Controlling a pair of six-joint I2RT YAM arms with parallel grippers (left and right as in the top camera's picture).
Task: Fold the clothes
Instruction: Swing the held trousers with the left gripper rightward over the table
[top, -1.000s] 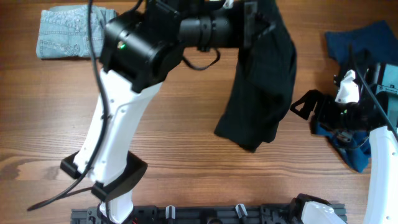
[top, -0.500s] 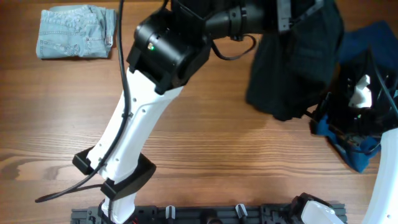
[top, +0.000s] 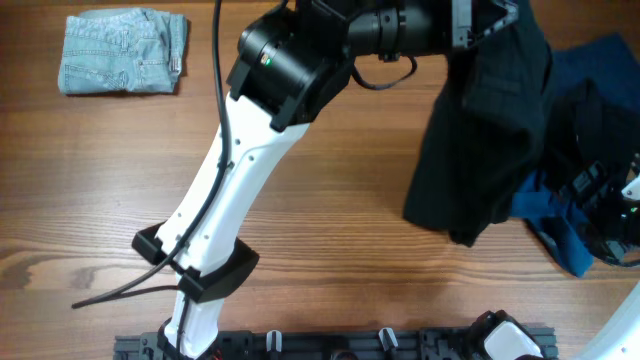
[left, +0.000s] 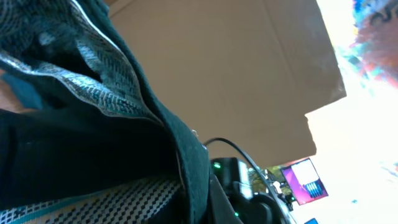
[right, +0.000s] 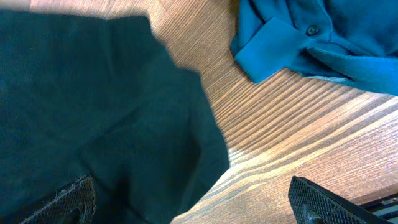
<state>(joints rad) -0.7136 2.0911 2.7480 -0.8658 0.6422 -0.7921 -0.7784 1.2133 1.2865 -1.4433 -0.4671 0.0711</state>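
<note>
- Overhead view: the left arm (top: 250, 190) reaches across the bench (top: 330, 200) towards its far right corner. The left fingers (top: 465, 22) are clamped together on the top of the black shorts (top: 490, 130).
- The shorts hang from that grip in a long drape. I cannot tell whether the lower hem touches the wood.
- A blue garment (top: 590, 65) lies crumpled at the right edge, partly behind the black cloth.
- Pale denim shorts (top: 122, 40) lie folded at the far left corner, well apart from the rest.
- Right wrist view: the right fingers (right: 317, 202) stand wide apart and hold nothing. They are above the black cloth, with a buttoned blue cuff near it.
</note>
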